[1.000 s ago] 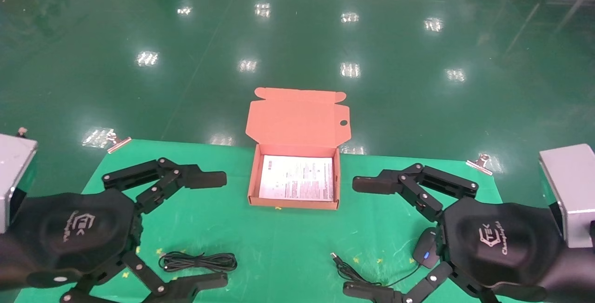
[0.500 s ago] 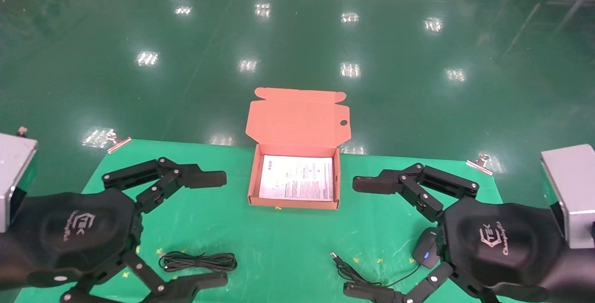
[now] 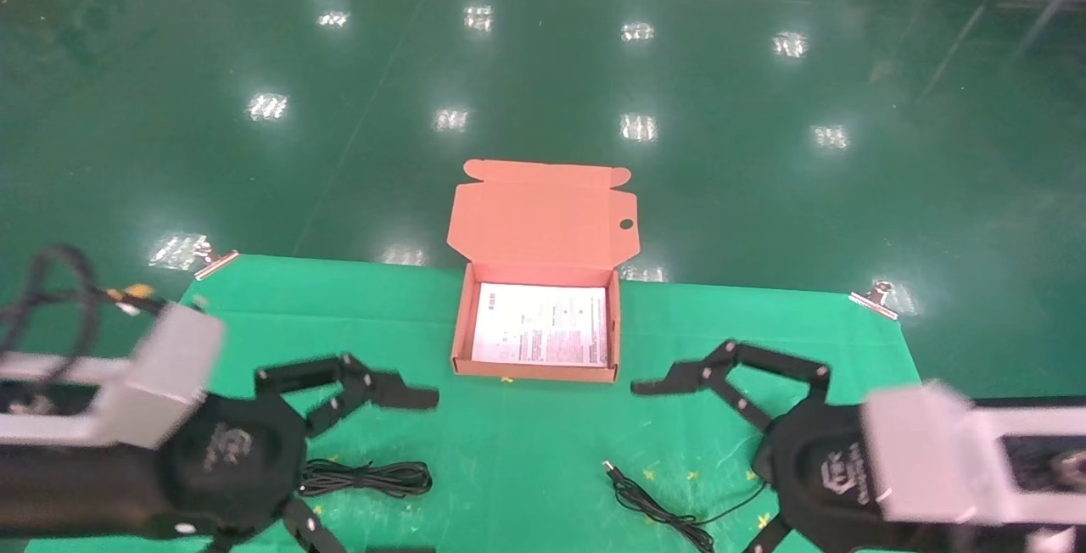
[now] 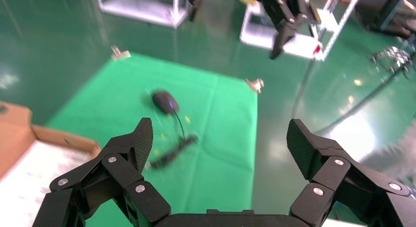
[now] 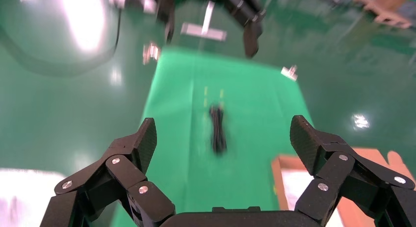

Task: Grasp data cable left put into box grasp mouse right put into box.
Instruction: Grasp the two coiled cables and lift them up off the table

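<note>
While lying flat, data cable (image 3: 365, 477) runs left-right across the table.

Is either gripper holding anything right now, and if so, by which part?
Nothing is held. Left gripper and right gripper both have jaws open and empty; the data cable and the mouse lie on the table.

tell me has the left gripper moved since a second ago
Yes. The left gripper, open, has moved lower, its far finger now level with the box front edge.

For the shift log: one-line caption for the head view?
Open left gripper above data cable, open right gripper by the open box.
</note>
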You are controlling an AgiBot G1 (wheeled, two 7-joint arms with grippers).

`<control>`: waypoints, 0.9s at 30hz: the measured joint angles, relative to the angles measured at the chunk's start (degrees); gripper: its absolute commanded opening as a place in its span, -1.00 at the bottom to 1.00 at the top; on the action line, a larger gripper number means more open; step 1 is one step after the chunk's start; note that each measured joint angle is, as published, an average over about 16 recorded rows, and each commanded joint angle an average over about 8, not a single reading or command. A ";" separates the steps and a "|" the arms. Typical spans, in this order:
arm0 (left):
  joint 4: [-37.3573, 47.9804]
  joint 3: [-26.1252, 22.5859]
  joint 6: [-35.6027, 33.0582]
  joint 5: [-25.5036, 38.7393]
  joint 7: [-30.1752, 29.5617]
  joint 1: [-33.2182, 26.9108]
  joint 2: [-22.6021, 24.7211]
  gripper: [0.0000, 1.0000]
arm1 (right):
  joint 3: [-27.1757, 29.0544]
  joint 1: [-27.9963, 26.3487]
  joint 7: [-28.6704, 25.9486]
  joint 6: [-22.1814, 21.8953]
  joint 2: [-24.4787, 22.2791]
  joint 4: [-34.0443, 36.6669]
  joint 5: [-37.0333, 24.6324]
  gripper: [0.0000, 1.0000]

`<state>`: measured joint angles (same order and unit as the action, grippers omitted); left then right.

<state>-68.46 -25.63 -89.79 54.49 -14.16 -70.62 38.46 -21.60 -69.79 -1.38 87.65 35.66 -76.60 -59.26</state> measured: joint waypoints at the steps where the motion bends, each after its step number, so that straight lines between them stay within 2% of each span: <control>1: 0.46 -1.03 -0.17 1.19 -0.06 -0.82 0.39 1.00 | -0.84 -0.76 0.91 0.17 0.24 -0.15 -1.78 1.00; 8: 4.29 -10.14 -0.65 12.25 0.55 -7.54 4.03 1.00 | -7.96 -5.87 7.86 0.25 2.69 -0.96 -16.45 1.00; 15: 9.85 -19.41 1.40 25.48 3.20 -13.39 9.43 1.00 | -14.82 -8.04 12.36 -2.73 5.92 -1.15 -31.06 1.00; 21: 14.79 -25.12 6.05 36.38 5.64 -15.51 14.35 1.00 | -18.57 -6.71 12.22 -7.14 8.53 -1.03 -41.32 1.00; 27: 18.60 -28.53 12.44 45.31 7.27 -15.48 18.25 1.00 | -20.71 -4.14 8.49 -11.46 11.00 -0.48 -48.84 1.00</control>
<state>-49.86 -54.16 -77.35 99.80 -6.89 -86.11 56.71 -42.31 -73.94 7.11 76.19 46.66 -77.08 -108.10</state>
